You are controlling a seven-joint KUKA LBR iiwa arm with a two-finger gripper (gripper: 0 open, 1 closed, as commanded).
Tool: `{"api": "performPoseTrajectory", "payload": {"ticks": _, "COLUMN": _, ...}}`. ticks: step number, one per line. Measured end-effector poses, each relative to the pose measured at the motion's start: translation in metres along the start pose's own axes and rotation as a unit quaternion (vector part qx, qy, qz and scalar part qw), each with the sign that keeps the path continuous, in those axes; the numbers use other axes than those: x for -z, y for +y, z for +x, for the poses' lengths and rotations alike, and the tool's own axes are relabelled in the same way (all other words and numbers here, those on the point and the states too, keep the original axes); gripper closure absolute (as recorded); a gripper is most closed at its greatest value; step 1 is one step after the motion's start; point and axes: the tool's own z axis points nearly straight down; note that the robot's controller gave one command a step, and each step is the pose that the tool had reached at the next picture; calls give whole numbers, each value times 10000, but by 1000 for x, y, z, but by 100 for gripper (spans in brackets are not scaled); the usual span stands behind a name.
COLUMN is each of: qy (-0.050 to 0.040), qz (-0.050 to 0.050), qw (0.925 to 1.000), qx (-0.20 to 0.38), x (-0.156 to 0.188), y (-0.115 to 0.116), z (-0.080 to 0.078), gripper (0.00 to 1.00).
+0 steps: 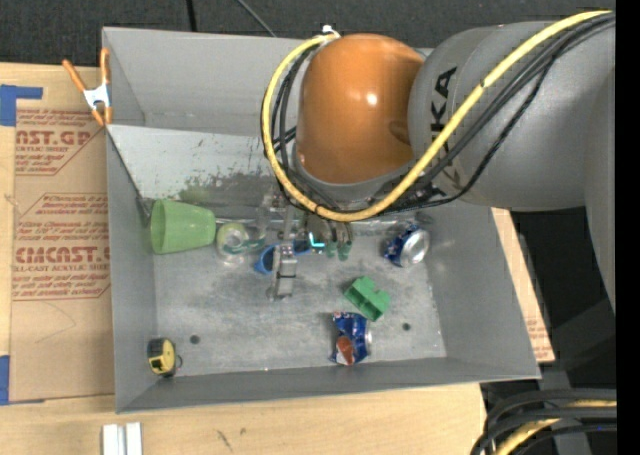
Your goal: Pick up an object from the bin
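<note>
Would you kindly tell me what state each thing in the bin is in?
green cup: tipped on its side, at left.
blue can: crushed, at right.
blue-and-red can: crushed, near the front wall.
green block: loose, between the two cans.
yellow tape measure: loose, front-left corner.
gripper: low over the middle of the bin.

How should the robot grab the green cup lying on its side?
Probably from straight above, closing across the round body of the light green plastic cup, near its narrower right end. It lies on its side with the wide mouth close to the left wall of the grey metal bin, leaving little room there.
</note>
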Motion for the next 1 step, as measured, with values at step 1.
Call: {"api": "performPoseTrajectory", "payload": {"ticks": 1, "qy": -14, "qz": 14, "qw": 9966, "qx": 830, "x": -89, "y": -67, "z": -48, "gripper": 0}}
